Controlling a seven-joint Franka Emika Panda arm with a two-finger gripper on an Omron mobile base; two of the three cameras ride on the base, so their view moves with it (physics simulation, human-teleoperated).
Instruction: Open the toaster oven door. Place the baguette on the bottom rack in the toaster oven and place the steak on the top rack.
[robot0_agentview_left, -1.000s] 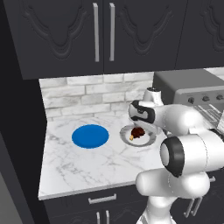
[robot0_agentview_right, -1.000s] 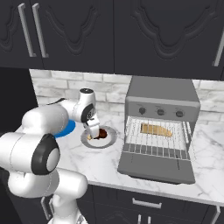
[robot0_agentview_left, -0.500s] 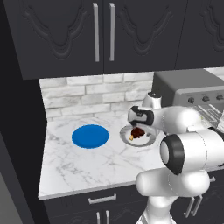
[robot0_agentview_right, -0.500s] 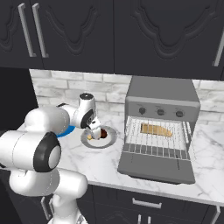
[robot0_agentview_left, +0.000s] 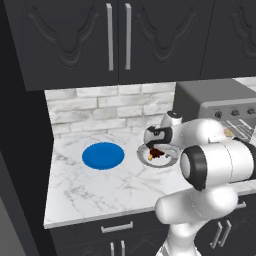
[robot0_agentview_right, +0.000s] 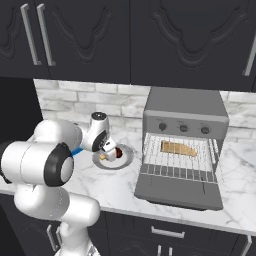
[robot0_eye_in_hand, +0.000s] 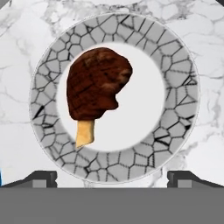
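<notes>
The toaster oven (robot0_agentview_right: 185, 105) stands at the right of the counter, and its door (robot0_agentview_right: 180, 189) hangs open and flat in front of it. The tan baguette (robot0_agentview_right: 178, 148) lies on a wire rack inside. The dark brown steak (robot0_eye_in_hand: 97, 83) with its tan end rests on a grey mosaic-rimmed plate (robot0_eye_in_hand: 183, 87). From the sides, the steak (robot0_agentview_right: 111, 154) and plate (robot0_agentview_right: 125, 159) sit left of the oven. My gripper (robot0_eye_in_hand: 112, 177) hovers straight above the plate, open and holding nothing. Its hand (robot0_agentview_left: 156, 146) hangs just over the steak (robot0_agentview_left: 156, 154).
A blue plate (robot0_agentview_left: 103, 155) lies on the marble counter left of the steak's plate (robot0_agentview_left: 167, 159). A white brick wall runs behind, with dark cabinets above. The oven's open door juts toward the counter's front edge.
The hand has sunk a little lower over the steak's plate. The jaws stay wide open, and the oven, door and baguette are unchanged.
</notes>
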